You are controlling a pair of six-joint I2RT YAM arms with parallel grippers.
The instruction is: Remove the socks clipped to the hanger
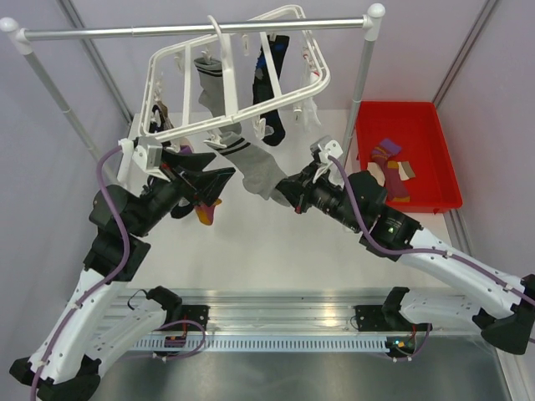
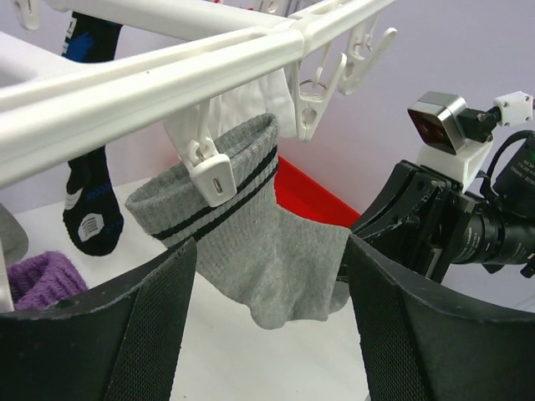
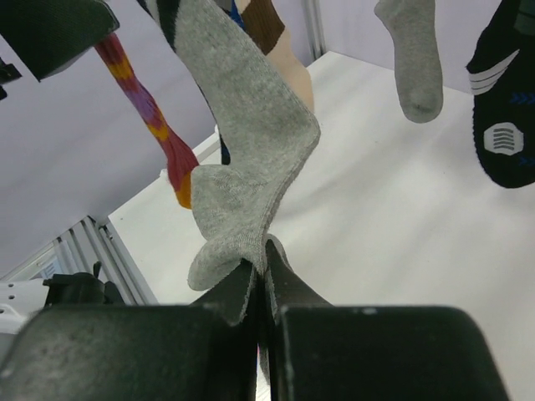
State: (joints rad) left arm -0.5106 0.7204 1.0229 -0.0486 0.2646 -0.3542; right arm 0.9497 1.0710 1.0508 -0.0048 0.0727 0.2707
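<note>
The white hanger point(image 1: 167, 67) hangs tilted from the silver rail, with several socks clipped to it. A grey sock with black stripes point(image 1: 255, 167) hangs from a clip point(image 2: 213, 171) at the hanger's near edge. My right gripper point(image 1: 284, 190) is shut on this grey sock's toe end point(image 3: 242, 225). My left gripper point(image 1: 209, 177) is open, its fingers point(image 2: 159, 317) still short of the grey sock point(image 2: 251, 251). A maroon sock with orange stripes point(image 1: 206, 210) hangs below my left gripper. Black-and-blue socks point(image 1: 272, 83) and another grey sock point(image 1: 213, 88) hang further back.
A red bin point(image 1: 405, 154) at the right holds several removed socks. The silver rail point(image 1: 192, 31) on two posts spans the back. A purple sock point(image 2: 42, 280) shows low left in the left wrist view. White table surface point(image 1: 276, 242) lies below.
</note>
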